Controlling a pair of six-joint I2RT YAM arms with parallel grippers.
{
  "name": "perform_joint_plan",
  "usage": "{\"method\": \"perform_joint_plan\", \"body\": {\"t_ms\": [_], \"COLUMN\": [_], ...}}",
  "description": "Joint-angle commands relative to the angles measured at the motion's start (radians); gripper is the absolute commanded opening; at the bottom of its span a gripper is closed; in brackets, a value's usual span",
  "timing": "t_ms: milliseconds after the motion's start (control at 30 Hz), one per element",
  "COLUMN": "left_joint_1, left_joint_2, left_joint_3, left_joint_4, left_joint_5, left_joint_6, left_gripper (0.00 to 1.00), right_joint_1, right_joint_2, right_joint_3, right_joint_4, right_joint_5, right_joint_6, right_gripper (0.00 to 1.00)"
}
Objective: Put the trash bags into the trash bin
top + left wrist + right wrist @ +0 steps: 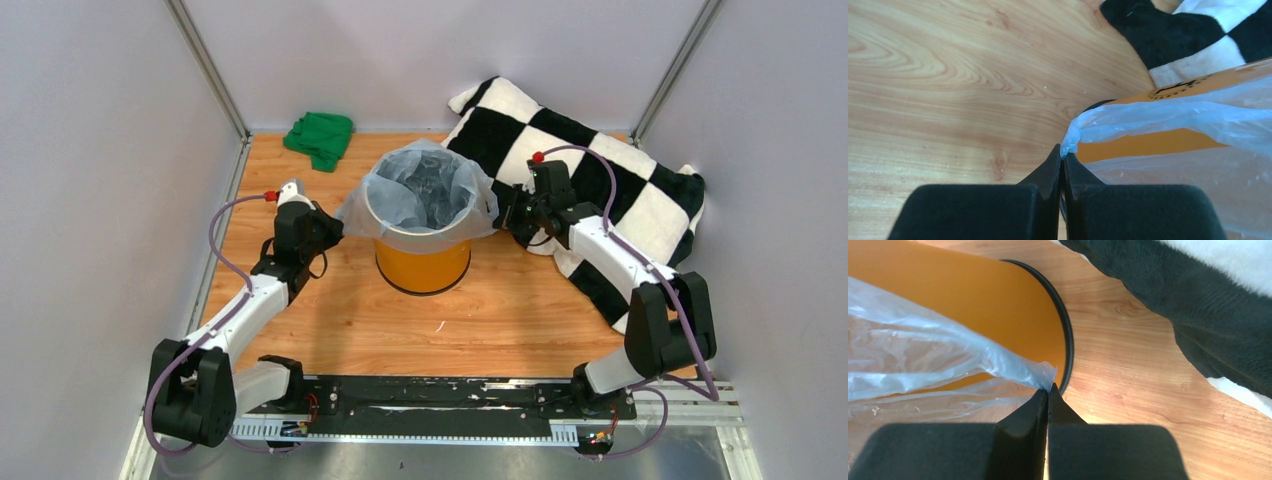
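Left end effector (1063, 155), right end effector (1048, 390), both clamped on crinkly translucent trash bags (425, 190)

White arm links (245, 305) with black joints (190, 385), purple cables (212, 240), red plugs (269, 195), black wedge-shaped fingers (1048, 172).

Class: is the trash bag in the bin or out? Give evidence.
In: the trash bag lines the trash bin, edges draped over its rim, pinched by the left pincer and the right pincer.
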Motion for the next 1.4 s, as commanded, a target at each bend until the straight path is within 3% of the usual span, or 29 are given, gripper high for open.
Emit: {"method": "perform_joint_plan", "body": {"t_ms": [0,967,1367], "left_joint_1": [-0.003,-0.009,-0.096], "left_joint_2": [0.063,0.183,0.257], "left_joint_3": [-0.010,-0.055,-0.063], "left_joint_4": [0.002,0.003,0.003], "left_joint_5": [-0.049,-0.113,-0.219], "left_joint_6": [-0.027,-0.066,-0.018], "left_gripper": [0.00,0.00,0.00], "right_joint_1": [-0.015,0.075,0.085], "right_joint_2": [0.041,0.185,0.232], "right_joint_3": [0.024,0.004,-0.068], "right_joint_4": [-0.064,-0.069,-0.019], "right_joint_5": [0.025,0.176,0.203], "right_joint_6": [-0.067,-0.151,-0.151], "right_gripper": [0.00,0.00,0.00]}}
